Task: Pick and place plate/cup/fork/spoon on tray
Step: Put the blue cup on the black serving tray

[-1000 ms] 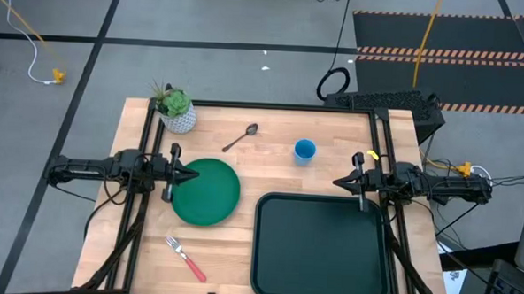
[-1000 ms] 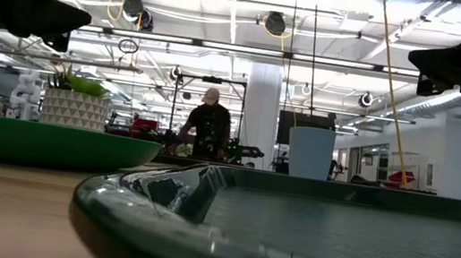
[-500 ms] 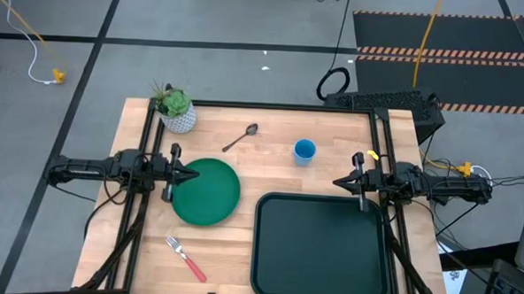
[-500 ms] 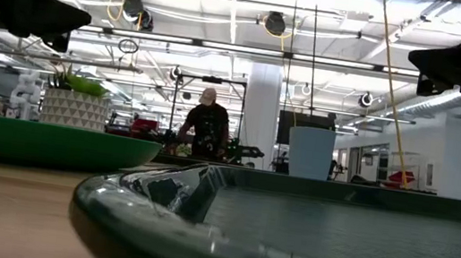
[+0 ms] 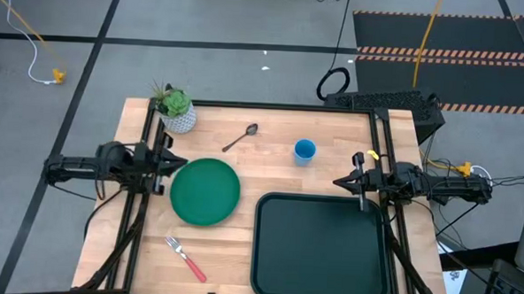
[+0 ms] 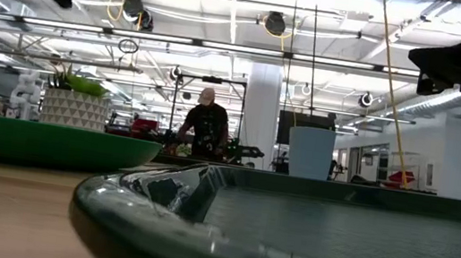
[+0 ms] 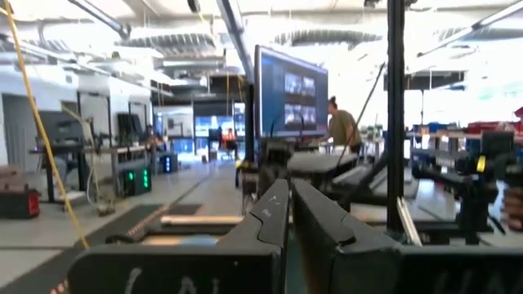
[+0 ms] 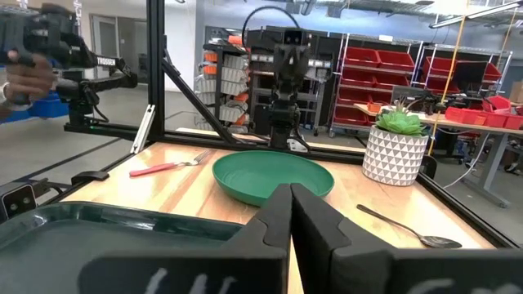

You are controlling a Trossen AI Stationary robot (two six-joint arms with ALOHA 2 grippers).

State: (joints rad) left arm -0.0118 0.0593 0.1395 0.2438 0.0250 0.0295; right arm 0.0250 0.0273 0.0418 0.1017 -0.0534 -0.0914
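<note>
**Left arm pulls back from the plate; nothing on the tray yet**

Since the earlier frame the left gripper [image 5: 174, 164] has drawn back toward the table's left edge and now sits just off the plate's rim instead of over it; in the low view it has risen almost out of sight. Its jaws are pressed nearly together and hold nothing. Everything else stays put.

The wooden table [image 5: 332, 172] carries the dark tray [image 5: 321, 249] in its front right corner, bare inside. The green plate [image 5: 206, 191] lies left of centre, just beside the tray's left rim but apart from it. The potted plant [image 5: 176, 110] stands in the back left corner. The right gripper [image 5: 342, 181] hovers at the right edge above the tray's back rim, jaws pressed together, empty. The fork [image 5: 184, 257] lies near the front edge, left of the tray. The spoon [image 5: 240, 138] rests toward the back edge, and the blue cup [image 5: 304, 150] stands right of it.

The task looks barely begun: no item is grasped. The next move calls for a gripper to spread its jaws, descend on a piece, probably the plate's rim, and carry it to the tray.
</note>
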